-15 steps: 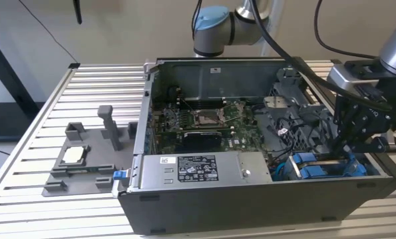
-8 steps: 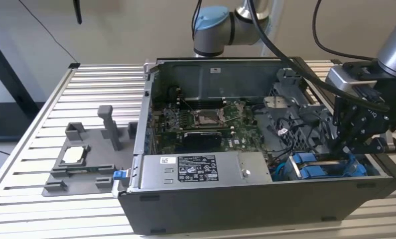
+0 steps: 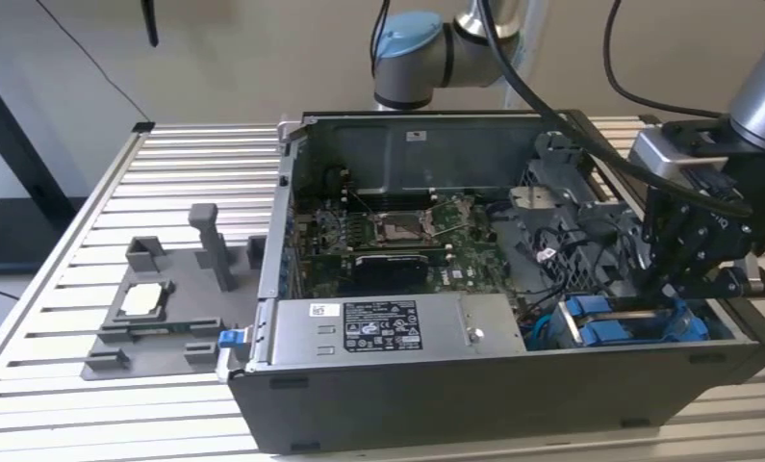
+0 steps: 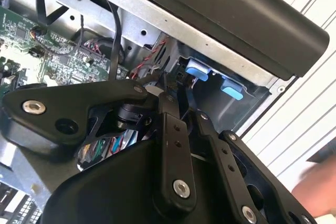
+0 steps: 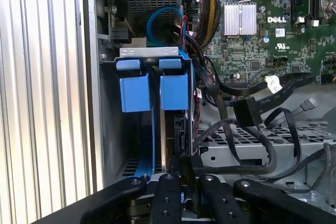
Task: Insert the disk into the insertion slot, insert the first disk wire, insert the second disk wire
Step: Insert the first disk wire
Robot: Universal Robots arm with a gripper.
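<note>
fingers (image 5: 167, 195) tight on black wire (image 5: 236, 170) at disk (image 5: 176, 129)

I read the computer case (image 3: 485, 404) as dark charcoal. The table (image 3: 48, 404) is pale silver, patterned with parallel ribs. The motherboard (image 3: 395, 241) is green, speckled with small dark and silver parts. The power supply (image 3: 472, 332) is bare silver-grey, and its label (image 3: 379, 327) is part white, part black. The fixture tray (image 3: 164, 337) is mid grey and the processor chip (image 3: 144, 300) is silver. The gripper (image 3: 680, 289) is black. The arm joint (image 3: 415, 43) is silver with a light blue cap.

In the first wrist view the insertion slot (image 5: 152, 52) is grey metal with bright blue plastic tabs (image 5: 134, 93). One cable (image 5: 163, 17) is blue, the flat cables (image 5: 247, 111) are black, and the heatsink (image 5: 240, 18) is silver, striped with fine fins.
</note>
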